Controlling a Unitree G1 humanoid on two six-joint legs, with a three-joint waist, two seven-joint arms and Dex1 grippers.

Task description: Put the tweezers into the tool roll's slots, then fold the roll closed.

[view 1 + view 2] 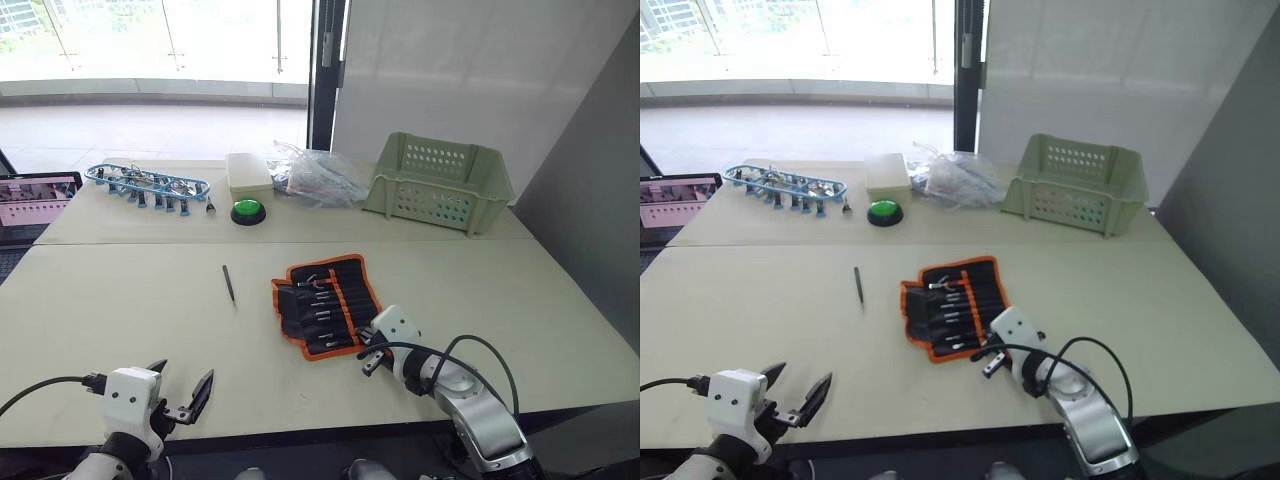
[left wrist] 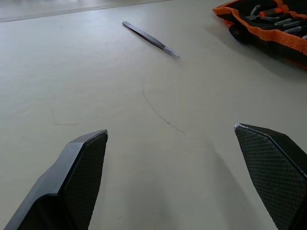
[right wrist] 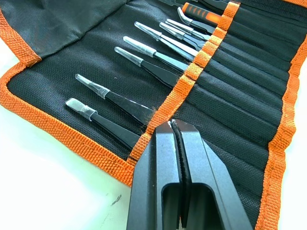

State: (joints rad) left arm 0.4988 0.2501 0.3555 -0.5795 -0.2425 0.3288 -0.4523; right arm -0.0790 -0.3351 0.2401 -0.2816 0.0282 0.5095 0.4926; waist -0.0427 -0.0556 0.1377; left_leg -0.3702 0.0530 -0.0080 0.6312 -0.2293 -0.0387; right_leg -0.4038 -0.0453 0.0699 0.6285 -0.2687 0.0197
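Observation:
The tool roll (image 1: 325,305) lies open in the middle of the table, black with orange edging. Several tweezers (image 3: 144,69) sit in its slots (image 3: 225,96), tips pointing out. One loose tweezers (image 1: 229,284) lies on the bare table to the roll's left, and it is also ahead of my left gripper (image 2: 171,130) in the left wrist view (image 2: 148,39). That gripper (image 1: 183,374) is open and empty near the table's front edge. My right gripper (image 1: 366,355) is shut, its tips (image 3: 171,126) at the orange band on the roll's near right end.
Along the back stand a pale green basket (image 1: 440,180), a clear plastic bag (image 1: 315,175), a white box (image 1: 248,170), a green button (image 1: 247,211) and a blue oval hanger with clothes pegs. A lit screen (image 1: 35,200) sits at the far left.

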